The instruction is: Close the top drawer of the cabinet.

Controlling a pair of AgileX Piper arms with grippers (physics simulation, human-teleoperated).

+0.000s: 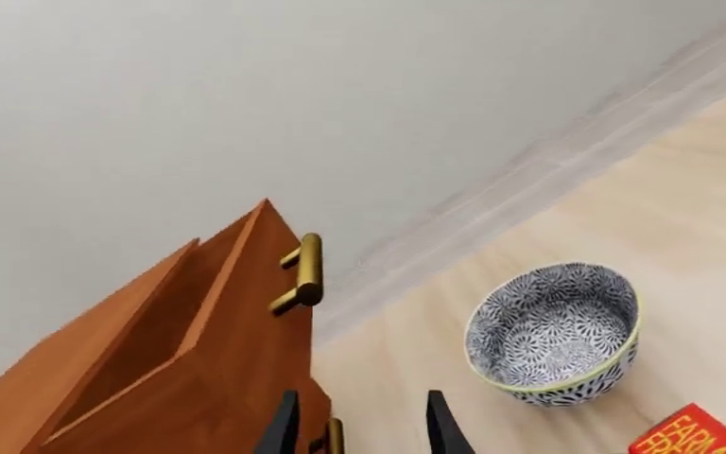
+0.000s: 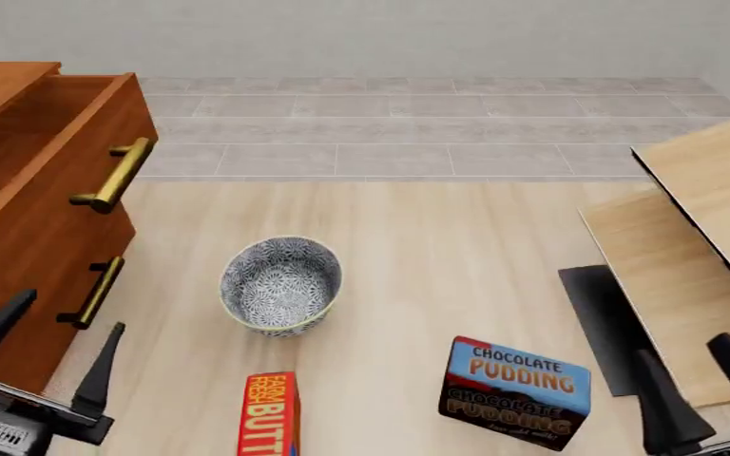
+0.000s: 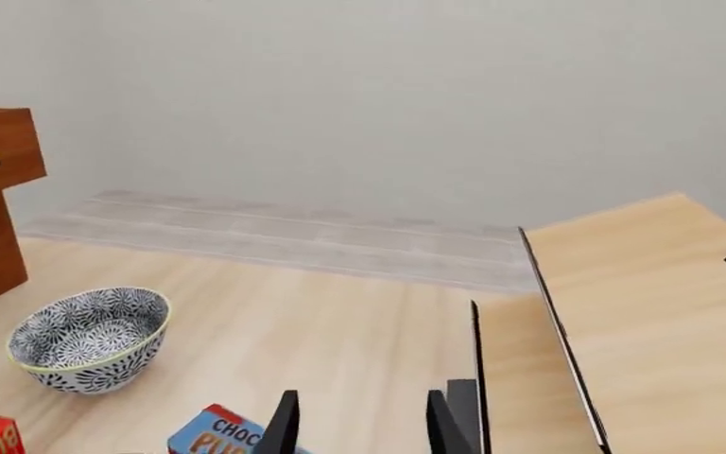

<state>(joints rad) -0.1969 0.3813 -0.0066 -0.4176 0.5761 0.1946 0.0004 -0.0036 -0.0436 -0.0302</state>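
Over on the left side of the worktop [image 2: 467, 247] we've got the cabinet [image 2: 10, 285], reddish-brown wood, and the top drawer [image 2: 54, 142] is pulled out toward the middle of the worktop, so we can look down into its hollow inside from the front view. Its brass bar handle [image 2: 114, 174] sticks out on the flat front, and the handle of the drawer below [image 2: 94, 292] sits right under it.

Near the cabinet, just to its right, sits a blue-and-white patterned bowl [image 2: 280, 283] with a yellowish rim, upright. Closer to us is a red box [image 2: 269, 415] where we can read "BUTT" in yellow letters and "FARM" in small print above it; the rest is cut off. To the right of that, a blue and brown box reads "CHOCOLATE PUDDING" [image 2: 515, 391], tilted a bit. On the right side there are pale light-wood boards [image 2: 707, 218] with a dark mat [image 2: 600, 318] under them.

Our left gripper [image 2: 48, 347] hangs low beside the cabinet's front, fingers spread and holding nothing. The right gripper [image 2: 701, 380] is down at the right near the boards, fingers also spread apart, touching nothing we can see.
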